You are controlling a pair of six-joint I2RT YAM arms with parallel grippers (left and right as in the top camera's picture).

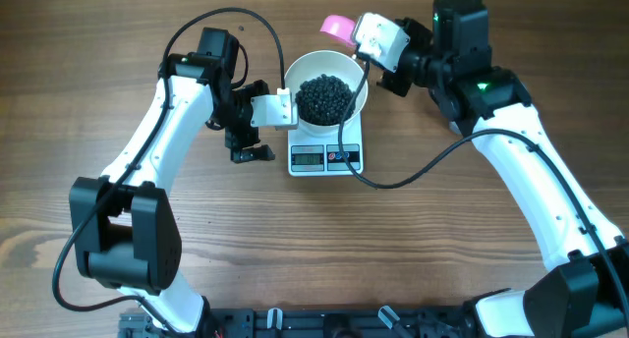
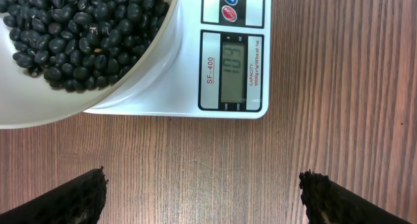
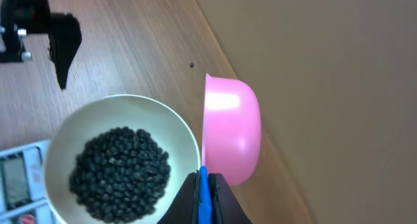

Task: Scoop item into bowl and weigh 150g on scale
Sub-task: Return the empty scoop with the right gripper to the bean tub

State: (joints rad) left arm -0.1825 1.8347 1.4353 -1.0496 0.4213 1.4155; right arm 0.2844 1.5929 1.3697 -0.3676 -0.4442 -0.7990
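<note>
Here, one bowl (image 1: 305, 65) of beans (image 1: 325, 97), one scale (image 1: 325, 158), one scoop (image 1: 337, 26)

In the left wrist view the bowl (image 2: 39, 110) and the scale (image 2: 182, 74) run off the top edge, and only the tips of the left pincer (image 2: 203, 199) show at the bottom. From overhead the display (image 1: 309, 158) is too small to read. The pink scoop (image 1: 337, 26), near the far edge of the worktop (image 1: 98, 43), is held by the right pincer (image 3: 204, 196).

beans (image 1: 325, 97) in bowl (image 1: 307, 65), bowl on scale (image 1: 326, 158), scoop (image 1: 337, 26) just behind bowl, scale on table (image 1: 295, 240)
</note>
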